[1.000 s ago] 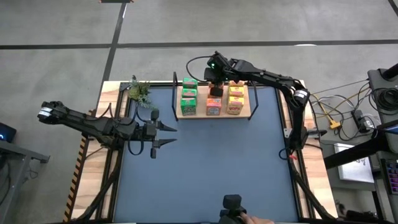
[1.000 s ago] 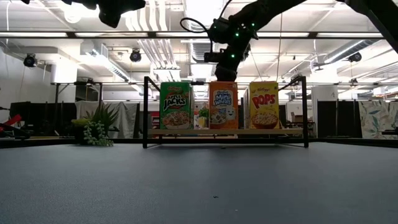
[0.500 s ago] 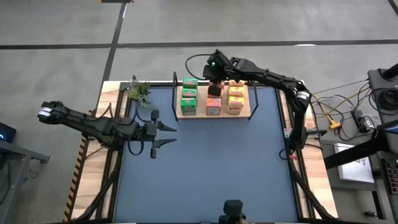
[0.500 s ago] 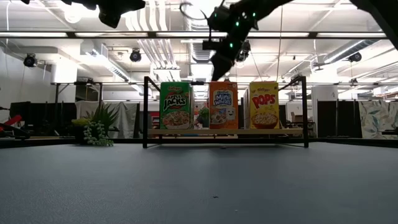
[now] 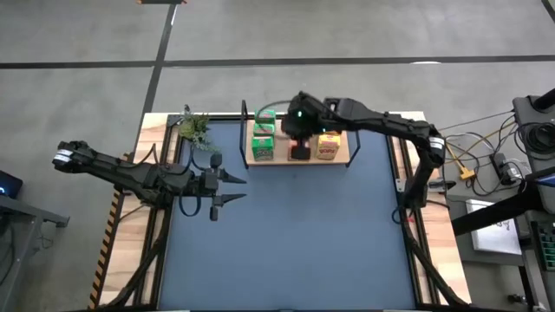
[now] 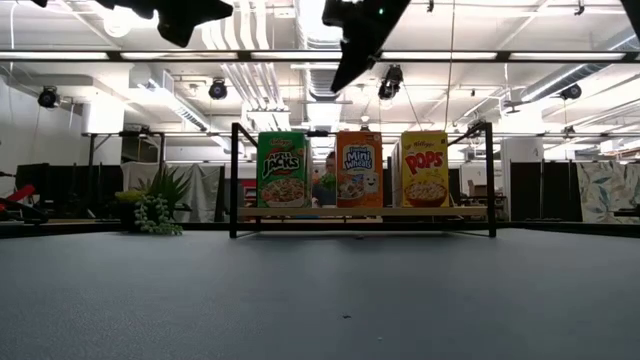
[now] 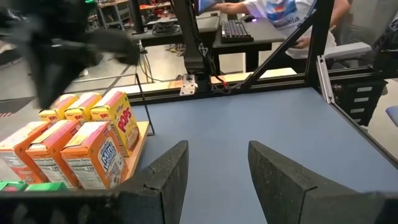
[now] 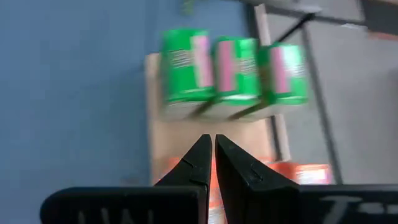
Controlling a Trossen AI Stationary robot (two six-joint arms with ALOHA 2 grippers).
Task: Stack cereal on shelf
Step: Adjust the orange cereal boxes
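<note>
We saw that all the cereal was on the shelf, at the far edge of the table: a green row on the left side, a pink-red row in the middle and a yellow row on the right side, and each row ran from the front of the board to the back. From the level view only the three front boxes were visible, standing upright and side by side between the black posts. The right gripper hung above the middle row, high over the box tops; its fingers were pressed together with nothing between them, as its own camera showed above the pink-red boxes. So the cereal lay directly below this gripper, and the long line of each row pointed away from the front of the table toward the back. The left gripper waited well apart from the shelf, over the blue mat on the left side, with its fingers parted and empty; the boxes lay in front of it and to one side. In our judgement the right arm was much nearer to the boxes, and the stacking looked finished, so the coming move was probably only to draw back from the shelf without touching the box tops.
</note>
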